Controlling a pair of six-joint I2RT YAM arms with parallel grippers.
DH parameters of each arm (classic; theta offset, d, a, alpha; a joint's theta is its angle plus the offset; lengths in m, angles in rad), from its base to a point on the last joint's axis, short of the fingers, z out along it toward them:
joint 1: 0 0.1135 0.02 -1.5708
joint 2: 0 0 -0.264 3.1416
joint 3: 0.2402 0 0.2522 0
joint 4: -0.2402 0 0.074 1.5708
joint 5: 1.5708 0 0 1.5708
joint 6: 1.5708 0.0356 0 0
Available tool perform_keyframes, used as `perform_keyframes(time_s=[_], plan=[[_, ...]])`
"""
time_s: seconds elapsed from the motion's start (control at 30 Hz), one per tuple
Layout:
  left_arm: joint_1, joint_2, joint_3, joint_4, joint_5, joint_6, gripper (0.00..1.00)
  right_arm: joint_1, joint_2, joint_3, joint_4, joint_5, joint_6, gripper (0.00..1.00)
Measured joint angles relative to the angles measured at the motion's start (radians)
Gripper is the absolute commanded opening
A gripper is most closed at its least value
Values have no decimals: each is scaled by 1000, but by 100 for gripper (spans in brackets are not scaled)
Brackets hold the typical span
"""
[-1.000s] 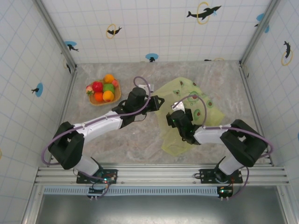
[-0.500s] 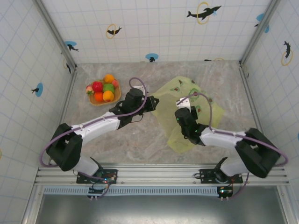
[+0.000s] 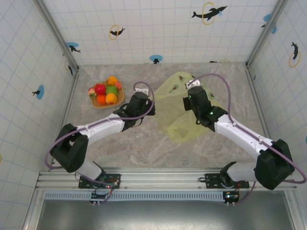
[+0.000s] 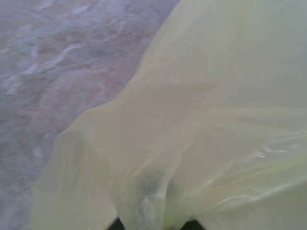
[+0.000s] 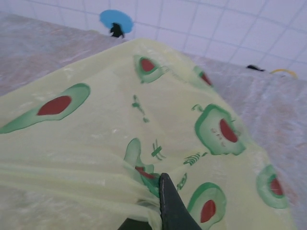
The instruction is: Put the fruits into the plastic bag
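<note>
1 plastic bag (image 3: 180,120) was on the tabletop (image 3: 144,148) centre-right, pinched by 2 hands: left hand (image 4: 153,223) clenched on its near-left edge, right hand (image 5: 153,211) clenched on its middle. About 7 fruits (image 3: 106,91) sat in 1 woven tray (image 3: 104,106), far left

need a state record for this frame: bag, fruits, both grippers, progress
bag: plastic bag stretched between the two grippers, above the table, right of centre
left gripper: shut on the plastic bag, at its left edge
right gripper: shut on the plastic bag, with film bunched at its finger
fruits: piled in the woven tray, far left
progress: none of the fruits seen in the bag yet
</note>
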Motion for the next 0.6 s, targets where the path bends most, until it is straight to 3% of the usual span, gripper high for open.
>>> perform_keyframes(time_s=[0.2,0.43,0.6], plan=[[0,40,5,-53,-80,71,45,-34,63,63,-114,-101,60,0],[0,-90,-13,-55,31,98,89,-65,100,81,-159,-158,141,0],[37,-246,-21,-58,118,89,94,-66,129,90,-153,-208,210,0]])
